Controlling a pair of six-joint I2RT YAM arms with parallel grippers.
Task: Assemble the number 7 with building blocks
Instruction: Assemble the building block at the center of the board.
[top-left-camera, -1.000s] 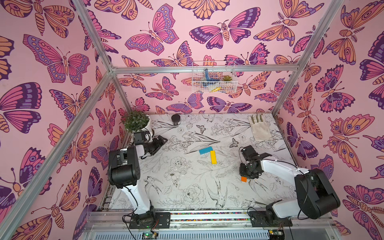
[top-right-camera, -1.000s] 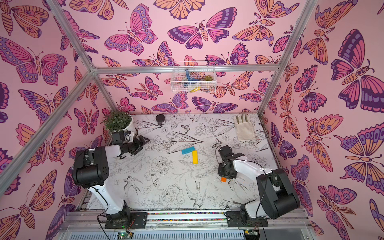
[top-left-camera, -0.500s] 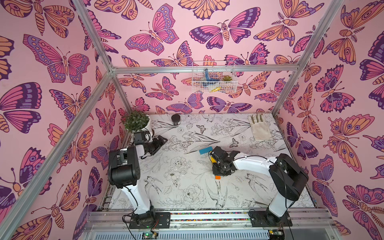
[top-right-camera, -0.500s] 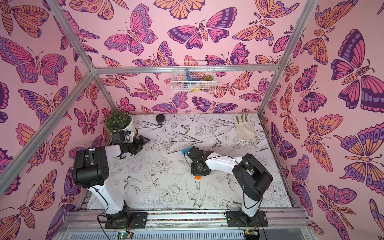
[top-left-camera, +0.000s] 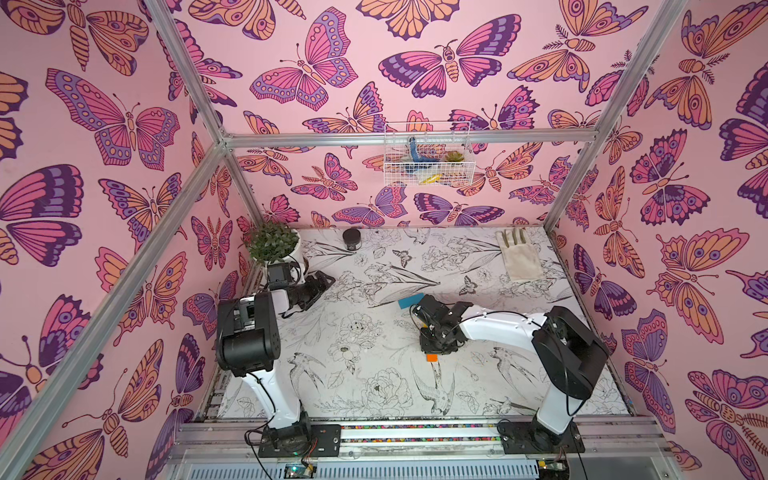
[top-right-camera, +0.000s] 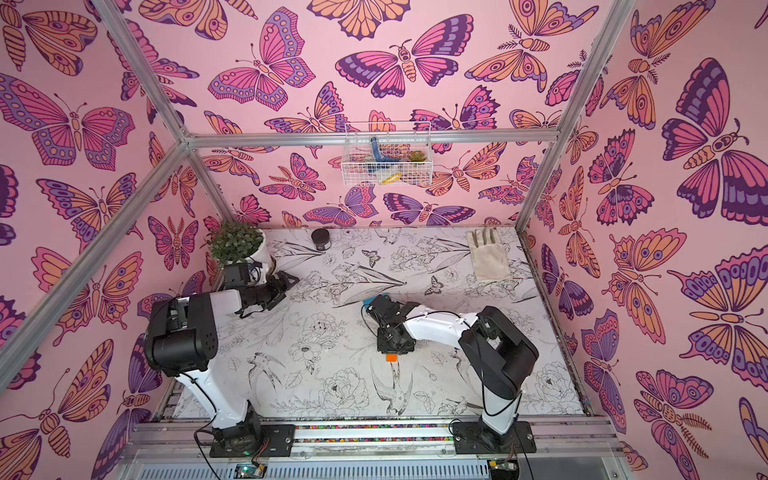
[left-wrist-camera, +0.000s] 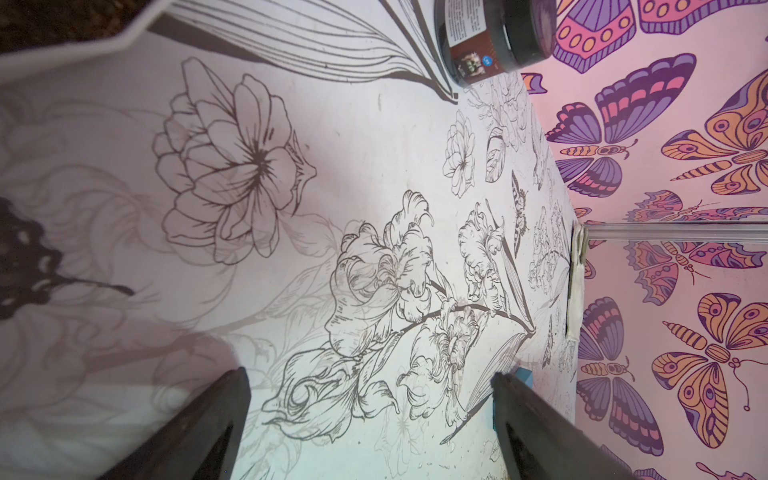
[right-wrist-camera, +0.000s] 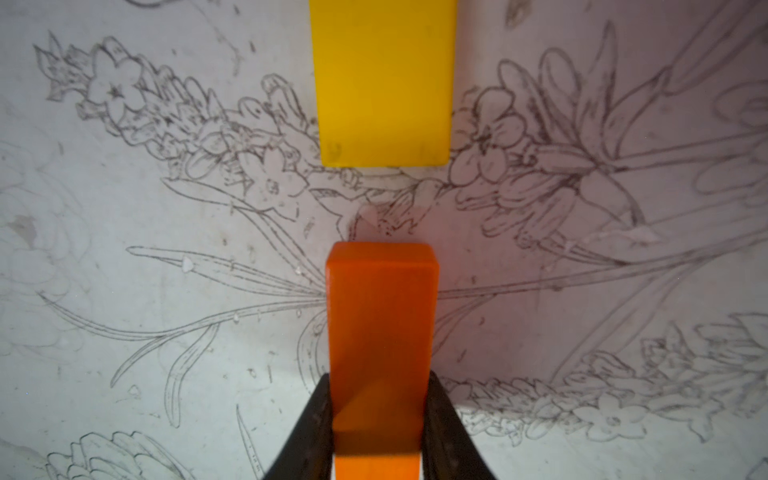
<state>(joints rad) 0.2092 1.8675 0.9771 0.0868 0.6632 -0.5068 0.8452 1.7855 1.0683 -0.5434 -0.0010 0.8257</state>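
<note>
Centre-left in a top view, the left pincer (top-left-camera: 321, 282) gapes empty over the worktop (top-left-camera: 374, 386). Right of centre, the right pincer (top-left-camera: 433, 348) clamps the orange block (right-wrist-camera: 382, 324); the yellow block (right-wrist-camera: 384, 83) lies in line beyond it, apart. From above, the pincer hides the yellow block and part of the blue block (top-left-camera: 409, 300). Bare worktop lies toward the lower edge.

Pink butterfly-patterned walls (top-left-camera: 374, 62), orange block (right-wrist-camera: 382, 332), yellow block (right-wrist-camera: 384, 83), blue block (top-left-camera: 409, 301)
</note>
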